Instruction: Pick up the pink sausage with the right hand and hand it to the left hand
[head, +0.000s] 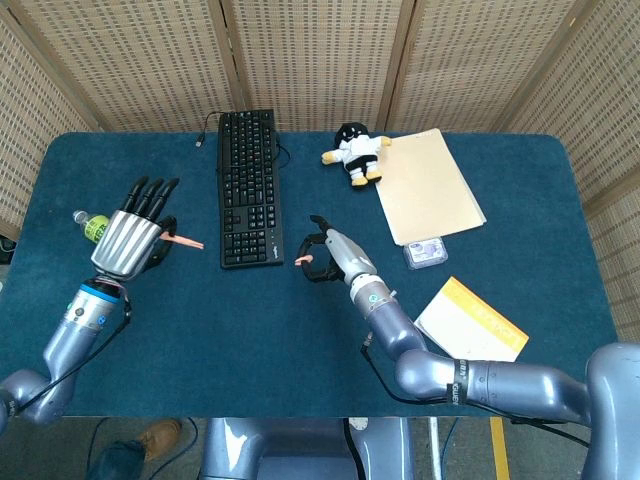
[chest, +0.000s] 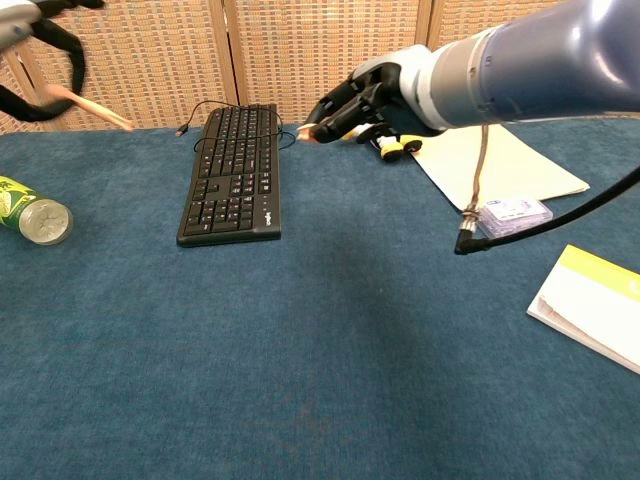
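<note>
The pink sausage is a thin pale-pink strip sticking out to the right of my left hand, which grips it left of the keyboard. In the chest view the sausage slants down from my left hand at the top left corner. My right hand hovers right of the keyboard, well apart from the left, with its fingers curled in. A small pink bit is pinched at its fingertips. The chest view shows that pink bit at the tip of my right hand.
A black keyboard lies between the hands. A green bottle lies just behind my left hand. A plush toy, a beige folder, a small card box and a yellow booklet sit to the right.
</note>
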